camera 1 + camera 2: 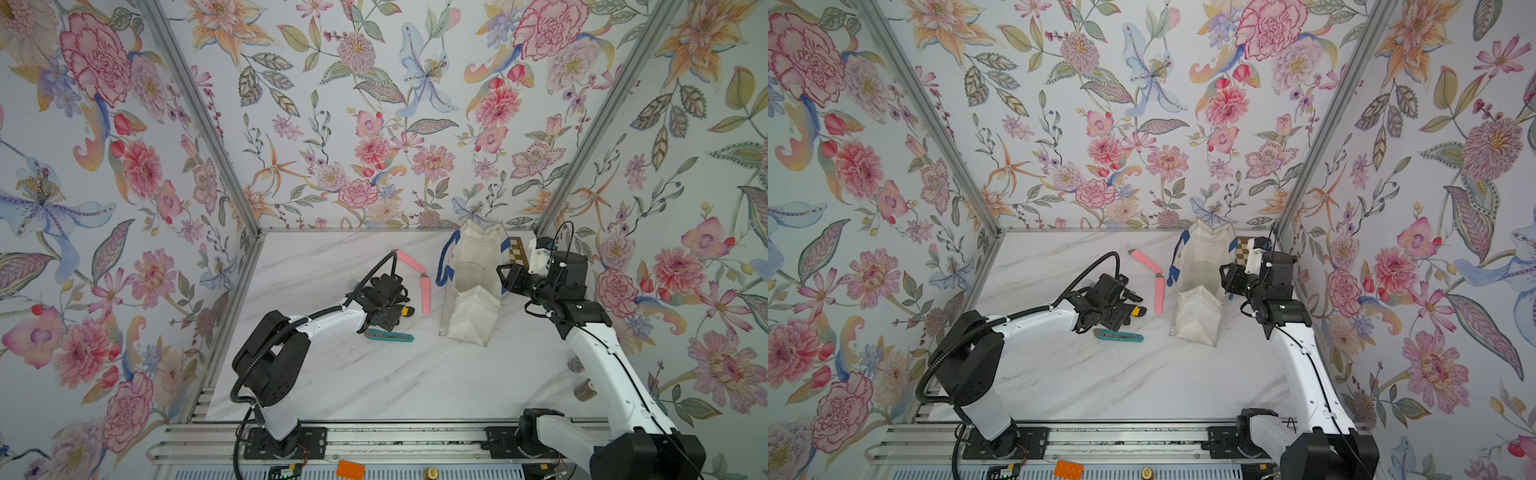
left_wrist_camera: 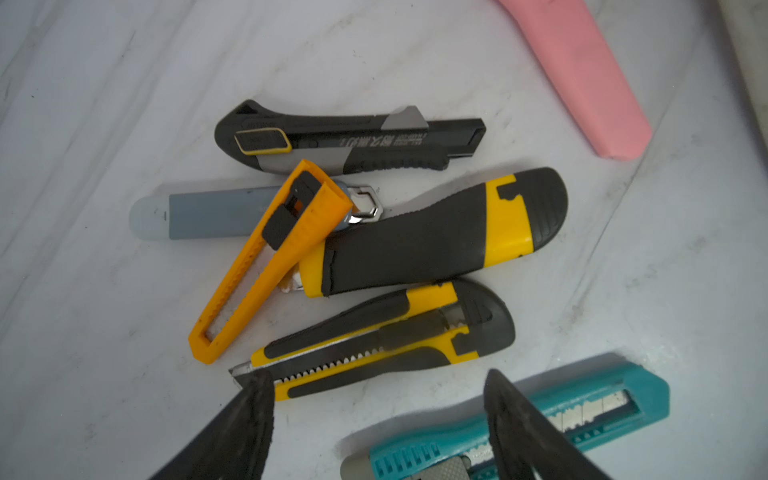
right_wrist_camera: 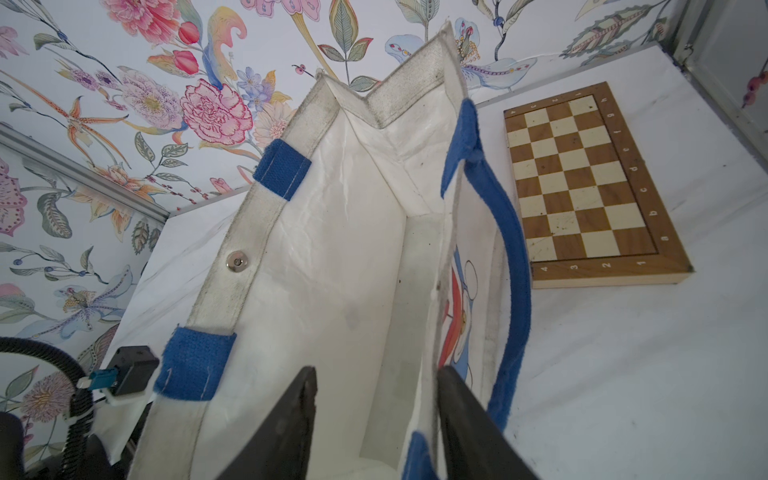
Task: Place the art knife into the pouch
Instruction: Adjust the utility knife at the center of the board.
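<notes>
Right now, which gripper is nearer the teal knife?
Left. The left gripper hovers open right over the teal knife, one finger crossing it in the wrist view. The right gripper is away at the pouch mouth.

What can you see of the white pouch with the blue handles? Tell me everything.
The pouch is white, creased, canvas-like, with blue strap handles, a metal snap on its rim and a cartoon print on one outer side. It stands on the marble table, mouth open, nothing visible inside. The right pincer, jaws apart, appears to straddle the printed wall's rim.
</notes>
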